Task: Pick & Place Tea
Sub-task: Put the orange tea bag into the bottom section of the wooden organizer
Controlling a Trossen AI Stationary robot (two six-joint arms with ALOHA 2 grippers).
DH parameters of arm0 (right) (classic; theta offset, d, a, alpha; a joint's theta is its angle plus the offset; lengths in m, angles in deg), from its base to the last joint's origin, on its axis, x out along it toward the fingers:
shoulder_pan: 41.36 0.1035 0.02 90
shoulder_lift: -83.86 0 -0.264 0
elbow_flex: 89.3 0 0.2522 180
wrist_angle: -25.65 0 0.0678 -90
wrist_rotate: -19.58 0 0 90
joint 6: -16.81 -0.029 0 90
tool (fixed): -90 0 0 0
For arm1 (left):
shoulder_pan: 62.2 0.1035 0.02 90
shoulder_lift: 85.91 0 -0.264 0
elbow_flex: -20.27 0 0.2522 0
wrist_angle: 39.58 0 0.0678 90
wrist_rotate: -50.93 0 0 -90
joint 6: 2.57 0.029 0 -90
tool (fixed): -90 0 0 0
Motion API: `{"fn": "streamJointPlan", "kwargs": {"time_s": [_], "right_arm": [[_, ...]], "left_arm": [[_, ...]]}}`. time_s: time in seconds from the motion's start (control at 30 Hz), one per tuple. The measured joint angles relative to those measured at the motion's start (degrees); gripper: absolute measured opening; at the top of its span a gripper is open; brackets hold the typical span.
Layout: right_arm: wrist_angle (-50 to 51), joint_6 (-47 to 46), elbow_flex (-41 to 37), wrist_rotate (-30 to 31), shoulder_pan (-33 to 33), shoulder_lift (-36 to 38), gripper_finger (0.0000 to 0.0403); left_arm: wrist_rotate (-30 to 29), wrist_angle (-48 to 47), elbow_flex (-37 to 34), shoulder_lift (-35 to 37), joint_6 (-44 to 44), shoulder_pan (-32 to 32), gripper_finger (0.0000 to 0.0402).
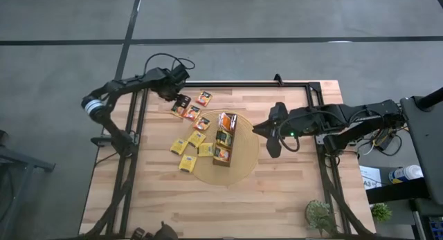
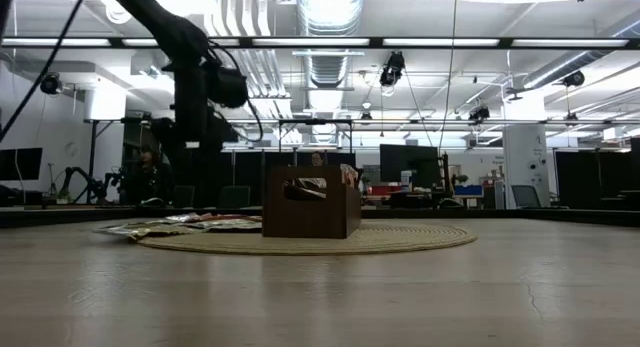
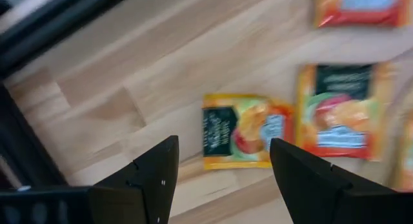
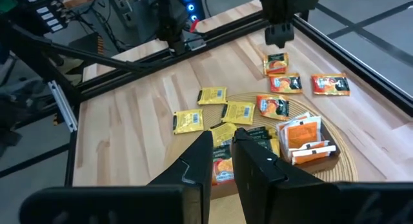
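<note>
Several tea sachets lie flat on the wooden table left of a long dark-brown tray (image 1: 225,137), which stands on a round tan disc (image 1: 239,167). Yellow ones (image 1: 178,146) lie nearer; orange ones (image 1: 204,97) lie farther. More sachets (image 1: 226,121) stand in the tray. My left gripper (image 1: 181,102) hangs open, pointing steeply down, over an orange and dark green sachet (image 3: 248,139), with nothing between its fingers (image 3: 161,166). My right gripper (image 1: 266,131) hovers high at the tray's right with only a narrow gap between its fingers (image 4: 248,153), holding nothing.
A black frame rail (image 1: 228,84) runs along the table's far edge, close to my left gripper, and more rails run down both sides. A small plant (image 1: 320,214) stands at the near right corner. Bare wood lies along the near edge (image 1: 208,205).
</note>
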Motion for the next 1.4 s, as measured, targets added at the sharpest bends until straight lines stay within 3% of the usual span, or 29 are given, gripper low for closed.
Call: {"fn": "streamJointPlan", "kwargs": {"time_s": [1.13, 1.27, 1.4], "right_arm": [[1.42, 1.97, -0.09, -0.04, 0.04, 0.00, 0.0057], [1.42, 2.08, -0.09, -0.03, 0.04, 0.00, 0.0057], [1.42, 2.22, -0.09, -0.02, 0.04, 0.00, 0.0057]], "left_arm": [[0.38, 3.33, -1.69, -12.48, -0.17, 2.47, 0.0234], [1.07, 4.72, -1.75, -12.54, -0.17, 2.47, 0.0199], [1.52, 5.85, -1.80, -12.61, -0.20, 2.38, 0.0103]]}}
